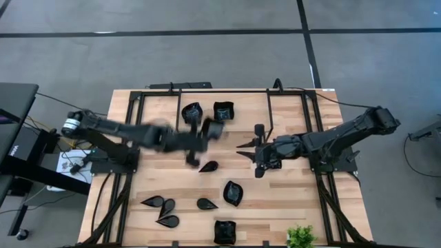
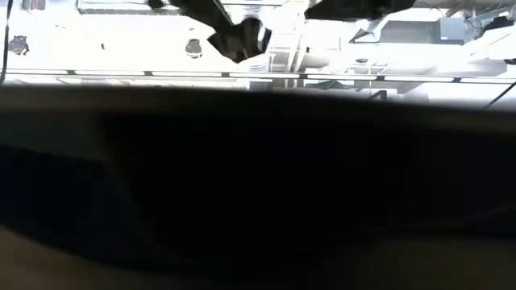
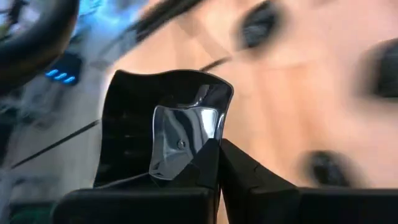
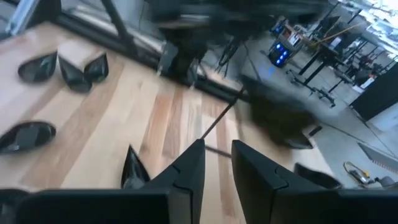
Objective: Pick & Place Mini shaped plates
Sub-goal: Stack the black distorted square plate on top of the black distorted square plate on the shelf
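The left claw (image 1: 209,131) is clamped on a glossy black plate (image 3: 165,127), carried above the desk (image 1: 289,200) near the two back stacks (image 1: 207,110); lower it level, releasing only once seated.

**Non-task items in view**

We note a light butcher-block wooden table top (image 1: 172,186) bearing a black metal tube frame (image 1: 207,91) along its far edge and sides. A small green potted plant (image 1: 300,237) stands at the table's near edge, toward the right. The table rests on a grey carpet-tile floor (image 1: 207,48) crossed by dark seam lines. Left of the table we record a black desk surface (image 1: 15,103) and loose cables beside it. In the right wrist view, black equipment stands (image 4: 323,68) occupy the room beyond.
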Controlling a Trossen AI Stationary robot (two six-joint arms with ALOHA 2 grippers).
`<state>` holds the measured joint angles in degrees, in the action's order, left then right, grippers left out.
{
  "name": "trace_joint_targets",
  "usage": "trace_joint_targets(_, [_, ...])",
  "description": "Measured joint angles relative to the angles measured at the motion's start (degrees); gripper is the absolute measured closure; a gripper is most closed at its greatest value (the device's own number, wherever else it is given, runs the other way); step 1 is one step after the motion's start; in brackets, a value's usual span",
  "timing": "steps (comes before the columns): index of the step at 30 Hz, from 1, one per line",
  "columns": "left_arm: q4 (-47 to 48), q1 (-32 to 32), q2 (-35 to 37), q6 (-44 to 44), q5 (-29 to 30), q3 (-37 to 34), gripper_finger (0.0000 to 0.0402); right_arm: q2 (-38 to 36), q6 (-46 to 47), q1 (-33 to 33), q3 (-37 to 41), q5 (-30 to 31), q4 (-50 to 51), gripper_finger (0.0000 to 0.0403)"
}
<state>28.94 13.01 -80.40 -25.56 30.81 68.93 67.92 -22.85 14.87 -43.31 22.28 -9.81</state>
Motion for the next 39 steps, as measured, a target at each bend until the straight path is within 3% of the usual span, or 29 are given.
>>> trace_joint_targets(6, [-5.9, -17.5, -0.3, -3.1, -13.1, 0.0, 0.0395, 2.8, 2.7, 0.0, 0.1, 0.0, 0.2, 0.0329])
trace_joint_targets(11, [-8.3, -21.7, -1.7, -10.9, -21.7, -0.3, 0.0395, 3.5, 4.9, 0.0, 0.1, 0.0, 0.1, 0.0329])
trace_joint_targets(19, [-15.7, -21.6, -6.8, -9.3, -21.8, -0.3, 0.0394, 3.7, 8.4, 0.0, 0.1, 0.0, 0.8, 0.0329])
trace_joint_targets(23, [-16.2, -21.9, -9.9, -6.9, -18.2, -0.3, 0.0394, 3.7, 8.6, 0.1, 0.1, 0.0, 0.8, 0.0329])
trace_joint_targets(26, [-16.8, -21.6, -10.4, -6.8, -14.8, -0.3, 0.0394, 3.7, 9.2, 0.1, 0.1, 0.0, 0.8, 0.0329])
trace_joint_targets(31, [-16.9, -21.6, -9.1, -3.8, -14.2, -0.3, 0.0392, 3.7, 9.0, 0.1, 0.1, 0.0, 0.9, 0.0329])
trace_joint_targets(39, [-16.8, -21.5, -8.5, -3.7, -13.9, -0.3, 0.0339, 3.6, 8.8, -0.4, 0.1, 0.1, 1.2, 0.0329])
